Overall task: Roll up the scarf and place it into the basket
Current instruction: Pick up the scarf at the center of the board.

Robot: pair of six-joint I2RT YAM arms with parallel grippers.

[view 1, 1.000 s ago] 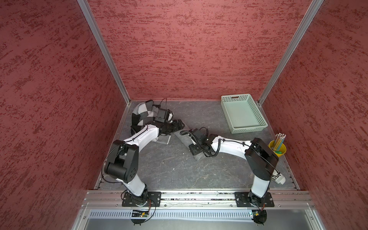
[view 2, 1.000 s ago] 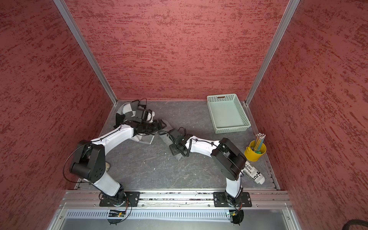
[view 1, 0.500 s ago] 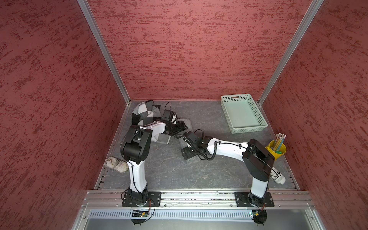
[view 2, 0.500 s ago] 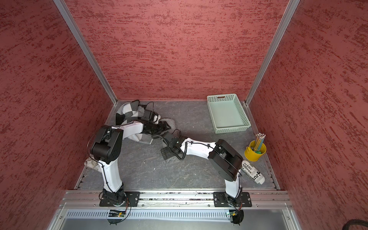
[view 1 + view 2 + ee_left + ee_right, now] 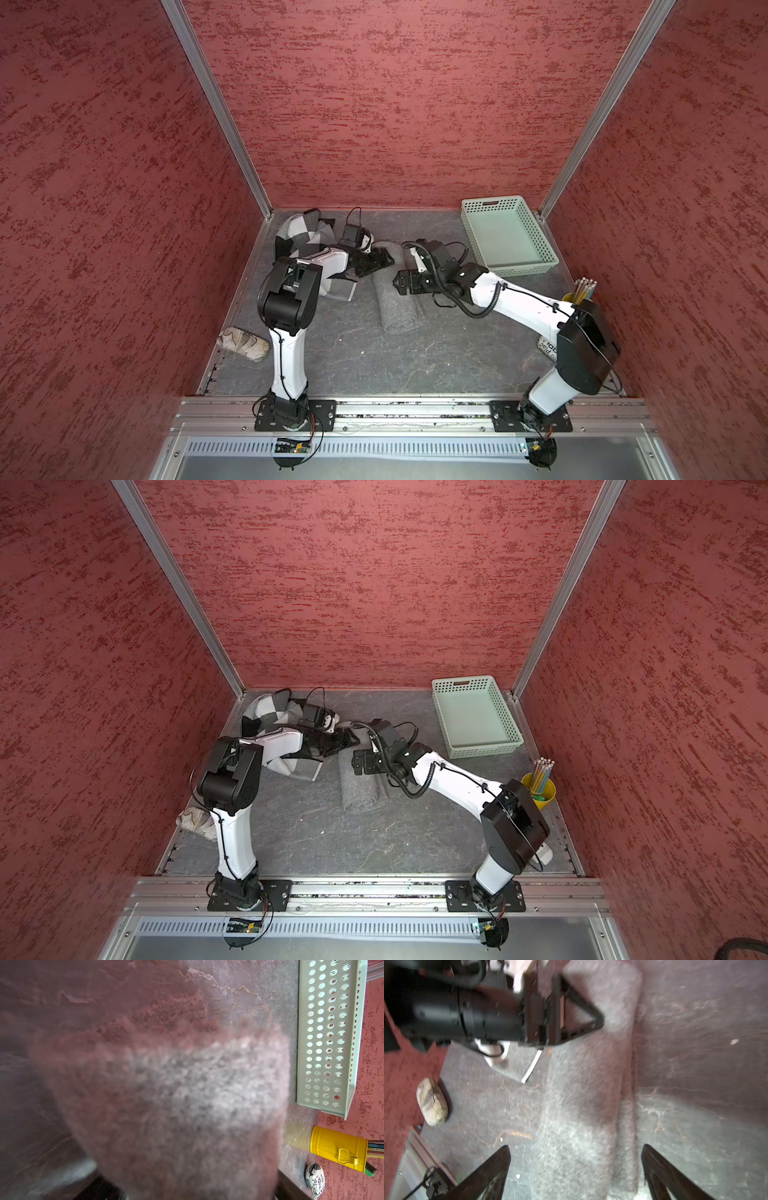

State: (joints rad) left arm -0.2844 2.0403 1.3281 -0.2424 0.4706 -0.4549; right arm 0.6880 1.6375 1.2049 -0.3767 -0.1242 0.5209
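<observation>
Apparently the rolling is nearly finished: in both top views the grey scarf (image 5: 397, 299) (image 5: 359, 787) lies as a long bundle at centre frame on the counter (image 5: 353, 353), well apart from the basket (image 5: 519, 269) in the upper right. The right gripper (image 5: 575, 1147) is spread wide with nothing held, its fingers above the roll. The left gripper (image 5: 382, 262) sits at the roll's upper end; fuzzy cloth fills its wrist view, but it is open and not pinching the scarf.

To grasp well, each gripper should close across the full thickness and catch the loose flap along the roll's right edge, or the bundle will likely unwind when lifted. Both ends should rise together and level.

Bare counter lies open between roll and basket. The checkered cloth (image 5: 299, 232) crowds the left arm at upper left, and the pencil cup (image 5: 544, 791) stands near the right arm's elbow.
</observation>
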